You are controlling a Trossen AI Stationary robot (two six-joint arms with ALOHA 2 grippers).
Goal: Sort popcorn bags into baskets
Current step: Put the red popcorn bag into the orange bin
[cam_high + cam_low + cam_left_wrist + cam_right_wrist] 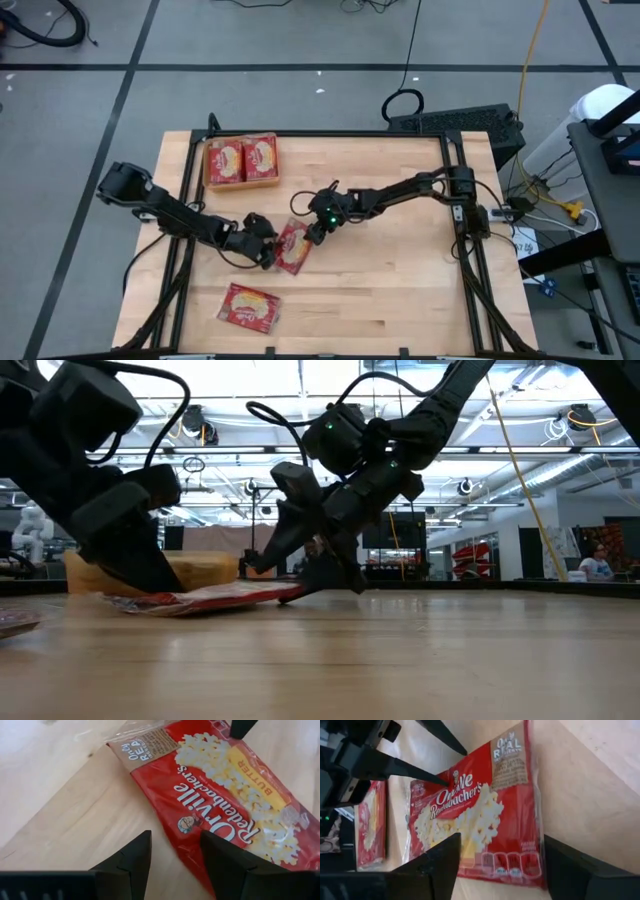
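Red and yellow, 1 popcorn bag (293,247) lies face up near the middle of the wooden bench (400,290), with both grippers at it from opposite sides. The left gripper (268,252) is at the bag's left edge; in its wrist view 1 dark finger (227,862) rests on the red film while the other stands on bare wood beside the packet, so the jaws are spread and straddle the edge without pinching it. The right gripper (318,229) reaches in from the upper right, its jaws wide apart on either side of the bag's end, as its wrist view shows, and nothing is clamped between them. From the low view the bag (215,598) lies nearly flat on the bench, its right end raised a little under the right gripper (305,565), with the left gripper (150,575) down at its other end.

Another popcorn bag (248,307) lies alone near the front edge of the bench, well apart from both arms. At the back left stands the orange basket (241,182), holding 2 bags (243,158) side by side, picture side up.
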